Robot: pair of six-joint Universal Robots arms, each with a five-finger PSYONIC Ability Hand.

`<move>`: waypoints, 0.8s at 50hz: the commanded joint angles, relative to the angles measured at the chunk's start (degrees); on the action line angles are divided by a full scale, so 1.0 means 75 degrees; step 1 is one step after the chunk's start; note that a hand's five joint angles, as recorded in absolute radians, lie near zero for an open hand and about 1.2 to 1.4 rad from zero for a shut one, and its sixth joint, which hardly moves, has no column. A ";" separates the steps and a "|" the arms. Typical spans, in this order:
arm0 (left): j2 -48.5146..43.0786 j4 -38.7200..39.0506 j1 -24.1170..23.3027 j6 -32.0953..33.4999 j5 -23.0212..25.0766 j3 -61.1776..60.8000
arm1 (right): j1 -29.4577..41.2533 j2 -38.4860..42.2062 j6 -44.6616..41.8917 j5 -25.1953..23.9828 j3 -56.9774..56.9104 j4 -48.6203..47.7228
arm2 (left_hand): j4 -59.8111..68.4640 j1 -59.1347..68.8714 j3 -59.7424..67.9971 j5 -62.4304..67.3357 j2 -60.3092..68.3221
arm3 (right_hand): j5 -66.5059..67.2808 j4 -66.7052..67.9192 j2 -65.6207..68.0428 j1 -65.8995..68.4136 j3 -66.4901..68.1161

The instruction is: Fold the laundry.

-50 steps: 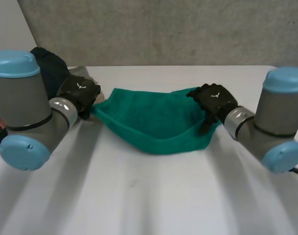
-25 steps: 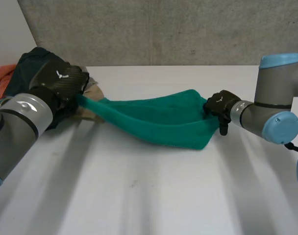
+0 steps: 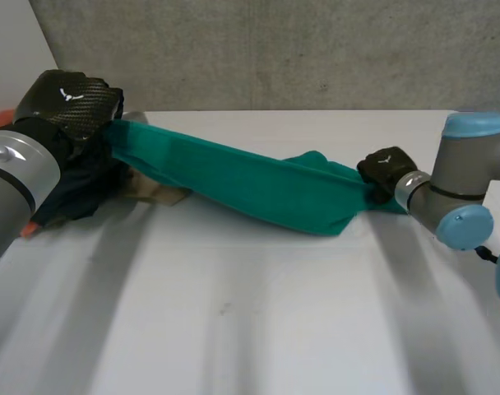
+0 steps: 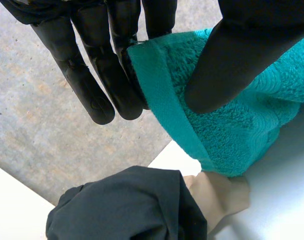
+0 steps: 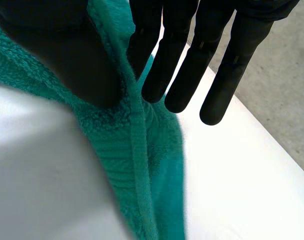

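Note:
A green towel [image 3: 250,185] hangs stretched between my two hands above the white table [image 3: 233,321]. My left hand [image 3: 65,103] is raised at the table's far left and pinches one end of the towel [image 4: 232,115] between thumb and fingers [image 4: 92,85]. My right hand [image 3: 383,171] sits low at the right and pinches the other end of the towel [image 5: 142,150] between its thumb and fingers [image 5: 187,70]. The towel sags toward the table near the right hand.
A pile of laundry lies under the left hand: a dark garment [image 3: 73,193], a beige cloth [image 3: 155,191] and an orange piece [image 3: 28,228]. In the left wrist view the dark garment [image 4: 127,210] and beige cloth [image 4: 219,195] lie below the towel. A concrete wall [image 3: 275,49] stands behind.
My left hand has lifted and drawn the towel's end up and to the left. My right hand has moved right and lower and closed on the other end, pulling the towel out long.

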 commanded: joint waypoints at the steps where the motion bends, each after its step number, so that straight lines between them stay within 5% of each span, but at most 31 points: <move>1: 0.0015 -0.0384 0.0339 0.0241 0.0051 -0.0140 | -0.0920 -0.2766 -0.0234 -0.0076 0.1927 0.0545 | 0.1535 0.1761 0.1580 0.1624 0.1547 | 0.1943 0.1881 0.1851 0.2176 0.1893; 6: -0.0067 -0.1227 0.0620 0.0978 0.0227 -0.0351 | -0.1600 -0.4186 -0.1732 -0.0122 0.3321 0.1972 | 0.1535 0.1761 0.1580 0.1624 0.1547 | 0.1943 0.1881 0.1851 0.2176 0.1893; 12: -0.0535 -0.3020 0.0761 0.2618 0.0824 -0.0680 | -0.2069 -0.5078 -0.4944 -0.0357 0.4846 0.4576 | 0.1535 0.1761 0.1580 0.1624 0.1547 | 0.1943 0.1881 0.1851 0.2176 0.1893; 19: -0.1671 -0.3117 0.0563 0.2820 0.1083 -0.0083 | -0.1941 -0.4845 -0.4396 -0.0392 0.4812 0.3793 | 0.1535 0.1761 0.1580 0.1624 0.1547 | 0.1943 0.1881 0.1851 0.2176 0.1893; 31: -0.4144 -0.2039 -0.0118 0.2574 -0.0381 0.4472 | -0.1191 -0.3064 -0.3963 0.0755 0.1827 0.2820 | 0.1535 0.1761 0.1580 0.1624 0.1547 | 0.1943 0.1881 0.1851 0.2176 0.1893; 36: -0.4742 -0.0940 -0.0129 0.1967 -0.0651 0.7399 | -0.0945 -0.2606 -0.3052 0.1166 -0.0900 0.0905 | 0.1535 0.1761 0.1580 0.1624 0.1547 | 0.1943 0.1881 0.1851 0.2176 0.1893; 40: -0.4767 0.0161 -0.0094 0.1135 -0.0652 0.8551 | -0.1003 -0.2710 -0.1683 0.1202 -0.1586 -0.0993 | 0.1535 0.1761 0.1580 0.1624 0.1547 | 0.1943 0.1881 0.1851 0.2176 0.1893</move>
